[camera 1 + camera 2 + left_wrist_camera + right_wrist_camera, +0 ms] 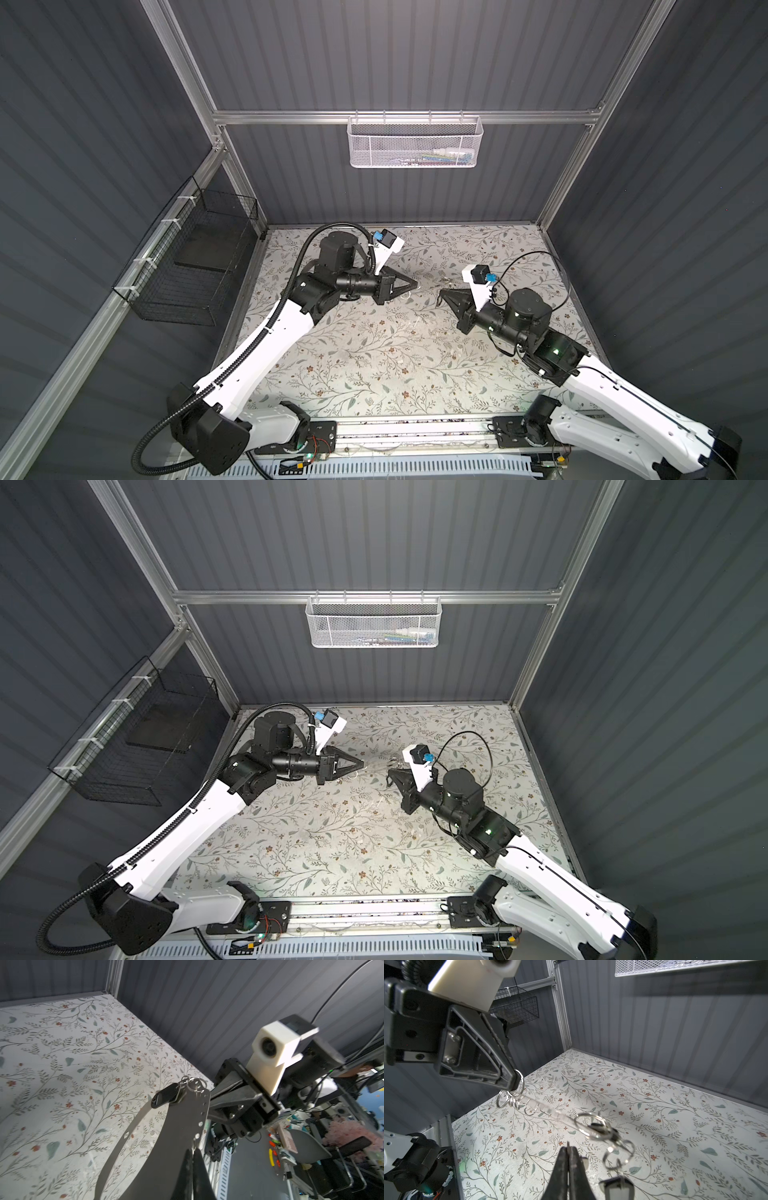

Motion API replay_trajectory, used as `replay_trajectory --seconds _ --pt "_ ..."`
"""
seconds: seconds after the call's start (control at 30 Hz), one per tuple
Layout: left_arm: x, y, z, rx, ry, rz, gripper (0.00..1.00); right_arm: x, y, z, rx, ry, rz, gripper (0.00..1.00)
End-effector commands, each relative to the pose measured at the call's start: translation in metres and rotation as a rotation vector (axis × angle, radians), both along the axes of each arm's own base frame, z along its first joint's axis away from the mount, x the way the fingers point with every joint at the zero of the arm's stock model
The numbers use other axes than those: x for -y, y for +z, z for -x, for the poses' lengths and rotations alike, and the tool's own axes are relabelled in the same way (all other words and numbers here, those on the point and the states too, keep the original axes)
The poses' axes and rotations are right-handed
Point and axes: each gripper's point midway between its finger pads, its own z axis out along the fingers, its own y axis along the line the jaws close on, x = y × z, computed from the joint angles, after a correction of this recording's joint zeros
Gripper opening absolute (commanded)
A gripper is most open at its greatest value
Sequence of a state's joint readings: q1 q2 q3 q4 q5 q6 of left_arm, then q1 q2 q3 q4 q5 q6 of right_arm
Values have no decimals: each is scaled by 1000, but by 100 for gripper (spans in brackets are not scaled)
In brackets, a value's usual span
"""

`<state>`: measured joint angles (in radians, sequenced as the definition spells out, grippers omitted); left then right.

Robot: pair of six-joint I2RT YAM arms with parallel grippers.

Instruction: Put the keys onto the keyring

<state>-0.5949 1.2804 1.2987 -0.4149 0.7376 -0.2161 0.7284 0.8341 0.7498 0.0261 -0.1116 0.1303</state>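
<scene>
Left end effector (192,1152) is clamped on the rim of the keyring (176,1136), holding it up off the worktop (374,365), roughly midway between the two arms. Right end effector (568,1148) has its jaws pressed together just beside the ring's opposite end, and I honestly can't see anything pinched in it. The worktop has a pale floral print, with dark grey ribbed walls all round, a white mesh basket (415,143) on the back rail and a black wire basket (187,257) on the left wall. The keyring is a flat grey plate with small holes and silver split rings (593,1128) along its rim. The left wrist view shows its broad face with a black key (166,1095) hanging off a split ring. The right wrist view gets it edge-on, with a dangling key (616,1186) nearer the camera. In both top views it's barely a glint.
</scene>
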Motion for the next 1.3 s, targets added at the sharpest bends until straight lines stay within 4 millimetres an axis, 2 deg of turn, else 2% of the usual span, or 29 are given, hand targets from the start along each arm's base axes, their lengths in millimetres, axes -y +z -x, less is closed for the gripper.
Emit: replay_trajectory --seconds 0.0,0.17,0.3,0.37,0.4,0.43,0.47,0.53,0.77,0.93,1.03,1.13,1.2,1.27 --pt "-10 -16 -8 54 29 -139 0 13 28 -5 53 -50 2 7" --pt "-10 -25 -1 58 -12 -189 0 16 38 -28 46 -80 13 8" --pt "-7 -23 12 94 -59 -198 0 0 33 -46 13 -30 15 8" --pt "-6 -25 18 100 -85 -208 0 -12 23 -51 -15 18 31 8" --pt "-6 -27 20 100 -92 -217 0 -19 19 -51 -27 53 33 9" --pt "-5 -14 20 128 -94 -201 0 -24 14 -51 -40 81 35 9" --pt "-6 -14 21 132 -94 -207 0 -30 12 -46 -51 124 26 7" --pt "-8 -16 19 140 -86 -223 0 -41 -4 -46 -101 172 21 7" --pt "-14 -19 6 186 -13 -269 0 -65 -33 -17 -170 265 22 6" --pt "-20 -19 -10 225 80 -297 0 -73 -37 0 -181 288 2 6" --pt "-19 -19 -12 224 82 -291 0 -81 -42 7 -199 312 3 6" --pt "-17 -14 -11 231 81 -271 0 -82 -46 6 -206 295 5 6" --pt "-19 -25 -10 217 85 -281 0 -78 -43 4 -192 270 0 6" --pt "-19 -23 -9 227 92 -256 0 -72 -44 -5 -174 208 11 8"
